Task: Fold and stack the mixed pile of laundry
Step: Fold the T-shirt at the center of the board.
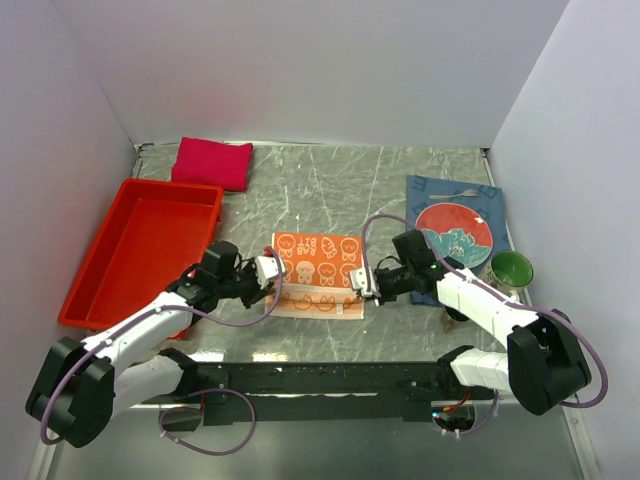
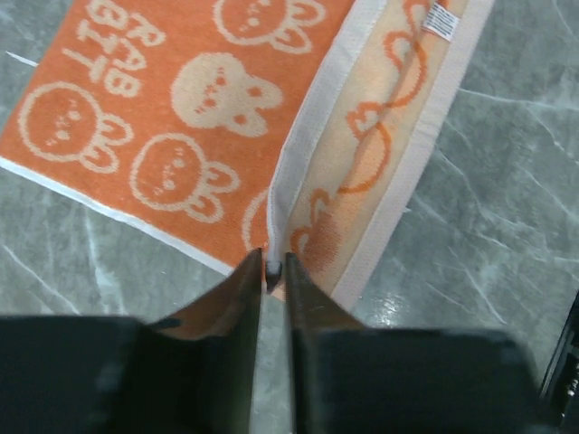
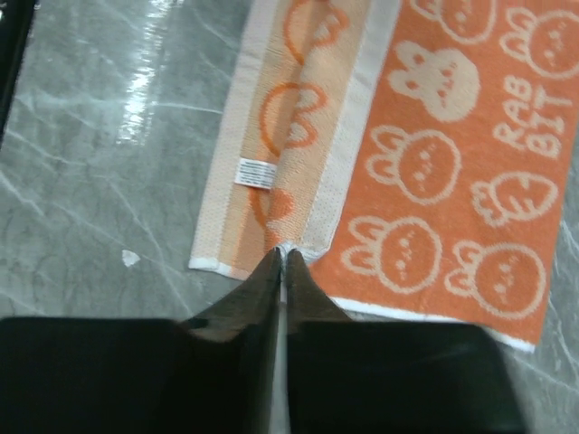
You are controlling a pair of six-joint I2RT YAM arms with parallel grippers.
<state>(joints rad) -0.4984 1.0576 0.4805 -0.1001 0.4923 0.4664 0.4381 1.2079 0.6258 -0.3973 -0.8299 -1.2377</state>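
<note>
**Folded edge pinched at both ends**

The orange-and-white cloth [image 1: 318, 262] is laid flat at mid-surface [image 1: 400, 190], its near edge turned over as a pale strip. The left fingers [image 2: 240, 307] are closed to a sliver on the strip's white hem at the left end. The right fingers [image 3: 258, 294] are pressed nearly together on the hem at the right end. The crimson shirt [image 1: 212, 163] is seen folded at far left, behind the red tray [image 1: 100, 290].

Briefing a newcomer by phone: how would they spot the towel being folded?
On the grey marble table, look at the middle, near the front. The towel lies there, left pincer and right pincer pinching its folded near edge. Unlike the plain pink cloth behind, it is orange with pale rabbits.
</note>
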